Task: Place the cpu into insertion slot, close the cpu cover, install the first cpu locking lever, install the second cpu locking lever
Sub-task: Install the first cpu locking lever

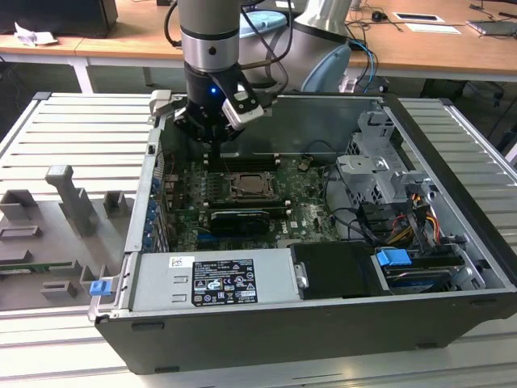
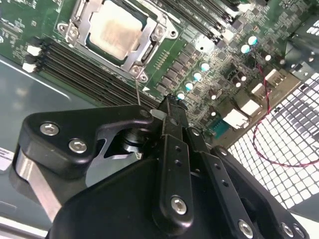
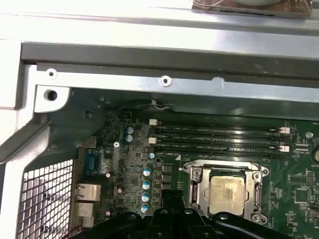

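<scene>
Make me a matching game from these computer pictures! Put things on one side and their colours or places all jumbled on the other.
Things:
1. cpu
2. circuit board
3. memory slots
4. plastic clip

Descriptions:
A. blue
B. green
C. pale square inside the cut-out of the cpu cover
D. long, black and narrow

Pairs: 1-C, 2-B, 3-D, 4-A

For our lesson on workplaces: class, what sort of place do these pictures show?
Probably a robotics lab or test workshop: a robot arm hangs over an open computer case on a slatted metal bench, with wooden office desks behind.
</scene>
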`<state>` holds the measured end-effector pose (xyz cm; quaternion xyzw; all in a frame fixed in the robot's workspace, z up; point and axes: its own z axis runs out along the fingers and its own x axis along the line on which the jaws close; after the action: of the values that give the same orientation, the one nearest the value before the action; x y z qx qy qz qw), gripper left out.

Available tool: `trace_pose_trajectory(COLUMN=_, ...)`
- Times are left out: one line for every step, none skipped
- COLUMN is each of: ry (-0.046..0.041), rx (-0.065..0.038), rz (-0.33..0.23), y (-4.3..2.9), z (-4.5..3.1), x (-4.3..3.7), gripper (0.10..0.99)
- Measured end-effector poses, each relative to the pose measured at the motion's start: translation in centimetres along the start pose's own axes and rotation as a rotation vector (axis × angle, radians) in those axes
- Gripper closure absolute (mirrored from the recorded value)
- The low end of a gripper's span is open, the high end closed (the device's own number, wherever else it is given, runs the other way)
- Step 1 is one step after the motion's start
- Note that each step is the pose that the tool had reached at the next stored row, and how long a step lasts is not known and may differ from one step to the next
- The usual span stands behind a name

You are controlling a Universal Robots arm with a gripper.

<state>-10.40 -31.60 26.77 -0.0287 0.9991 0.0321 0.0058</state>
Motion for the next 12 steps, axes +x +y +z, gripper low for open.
trace_pose_trajectory(ry=0.0, rx=0.0, rz=0.0, y=0.1, z=0.07, x=0.14, gripper=0.98)
trace_pose_trajectory(ry=0.0001, rx=0.0, rz=0.0, y=0.19, z=0.12, x=0.18, gripper=0.98)
trace_pose_trajectory(ry=0.0, rx=0.0, rz=0.0, y=0.28, z=0.23, x=0.22, gripper=0.98)
trace_pose_trajectory(ry=0.0, rx=0.0, rz=0.0, y=0.38, z=0.38, x=0.24, gripper=0.98)
trace_pose_trajectory(ry=-0.0001, rx=0.0, rz=0.0, y=0.46, z=0.52, x=0.26, gripper=0.98)
trace_pose_trajectory(ry=0.0, rx=0.0, rz=0.0, y=0.56, z=0.64, x=0.29, gripper=0.98)
trace_pose_trajectory(ry=0.0002, rx=0.0, rz=0.0, y=0.71, z=0.72, x=0.3, gripper=0.98)
trace_pose_trajectory(ry=0.0, rx=0.0, rz=0.0, y=0.86, z=0.78, x=0.3, gripper=0.98)
trace_pose_trajectory(ry=0.0001, rx=0.0, rz=0.0, y=1.0, z=0.83, x=0.3, gripper=0.98)
trace_pose_trajectory(ry=0.0001, rx=0.0, rz=0.0, y=1.22, z=0.88, x=0.3, gripper=0.98)
trace_pose_trajectory(ry=0.0001, rx=0.0, rz=0.0, y=1.41, z=0.92, x=0.3, gripper=0.98)
trace_pose_trajectory(ry=0.0, rx=0.0, rz=0.0, y=1.55, z=0.95, x=0.29, gripper=0.98)
